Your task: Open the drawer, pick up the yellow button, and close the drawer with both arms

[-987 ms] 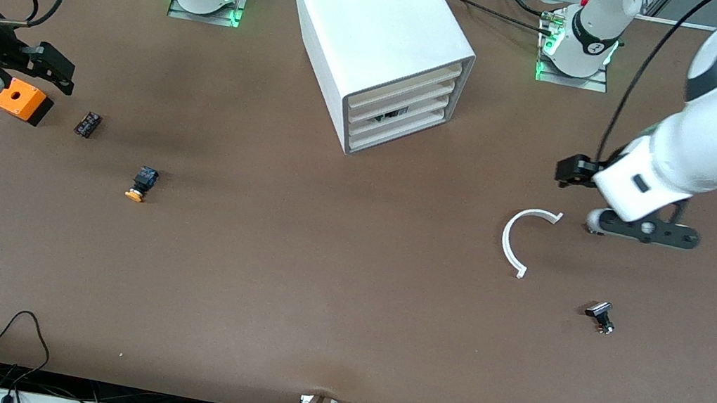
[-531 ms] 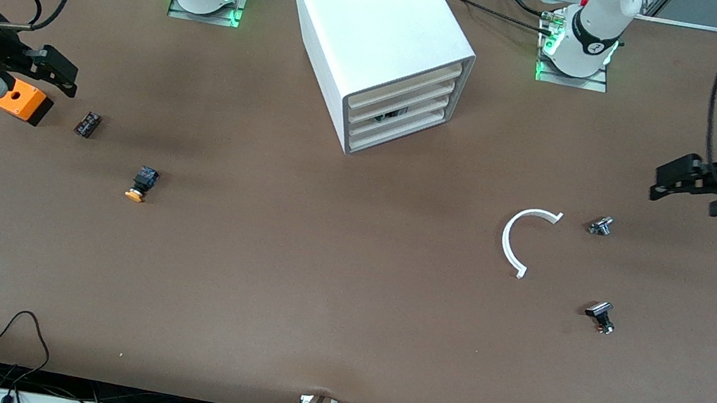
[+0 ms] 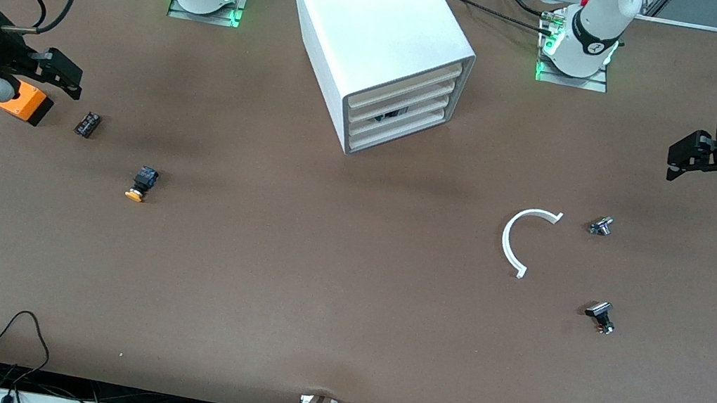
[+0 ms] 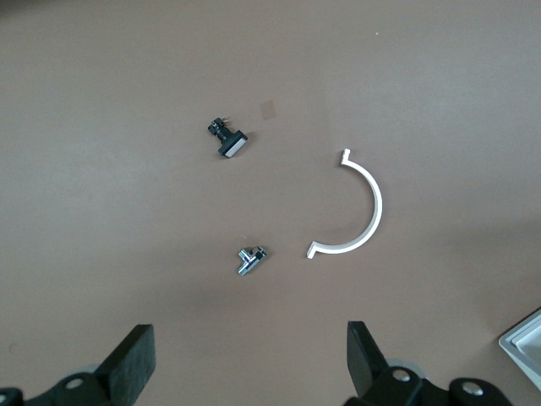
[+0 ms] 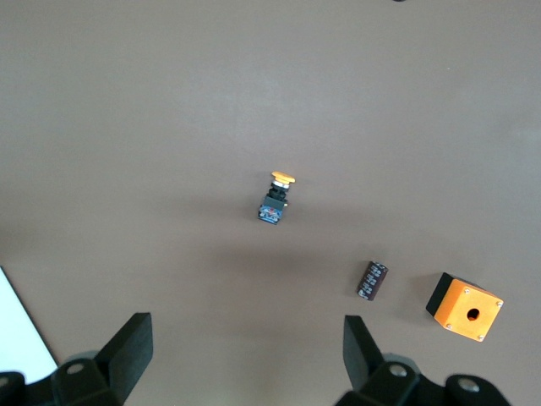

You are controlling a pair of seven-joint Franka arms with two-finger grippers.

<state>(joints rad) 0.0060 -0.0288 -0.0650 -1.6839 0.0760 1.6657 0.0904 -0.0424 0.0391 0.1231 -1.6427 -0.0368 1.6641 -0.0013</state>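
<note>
The white cabinet stands at the table's middle, its four cream slat drawers all pushed in. The button, orange-yellow cap on a black body, lies on the bare table toward the right arm's end; it also shows in the right wrist view. My right gripper is open and empty, up in the air beside the orange box; its jaws stand wide apart in the right wrist view. My left gripper is open and empty, up over the left arm's end of the table.
A small black part lies between the orange box and the button. A white half-ring, a silver part and a black-and-silver part lie toward the left arm's end. The orange box has a hole.
My left arm has swung away from over the silver part toward its end of the table, uncovering that part. My right gripper has shifted slightly over the orange box.
</note>
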